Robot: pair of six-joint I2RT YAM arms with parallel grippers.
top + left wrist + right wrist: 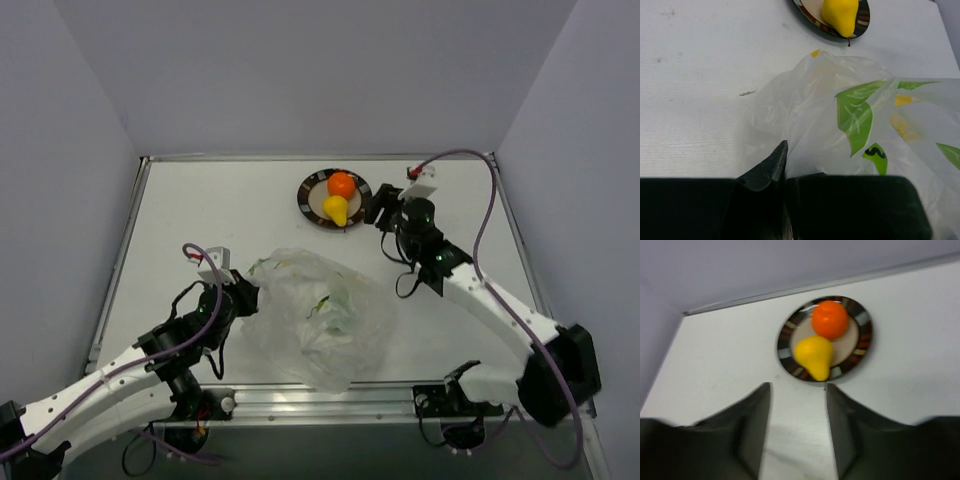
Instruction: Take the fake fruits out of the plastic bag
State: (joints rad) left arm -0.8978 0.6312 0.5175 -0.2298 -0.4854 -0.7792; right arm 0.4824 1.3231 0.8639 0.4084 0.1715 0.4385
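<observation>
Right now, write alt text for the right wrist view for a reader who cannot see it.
A round orange fruit and a yellow pear sit on a dark-rimmed plate on the white table. The right gripper is open and empty in front of it.

The top view looks steeply down from above and behind the arm bases, covering the whole surface (200, 220). The left wrist view sits low, close against the plastic bag (850, 125), facing the far plate (812, 19). The right wrist view looks past the right gripper (797, 387) at that plate from nearby. All three views share the plate.
</observation>
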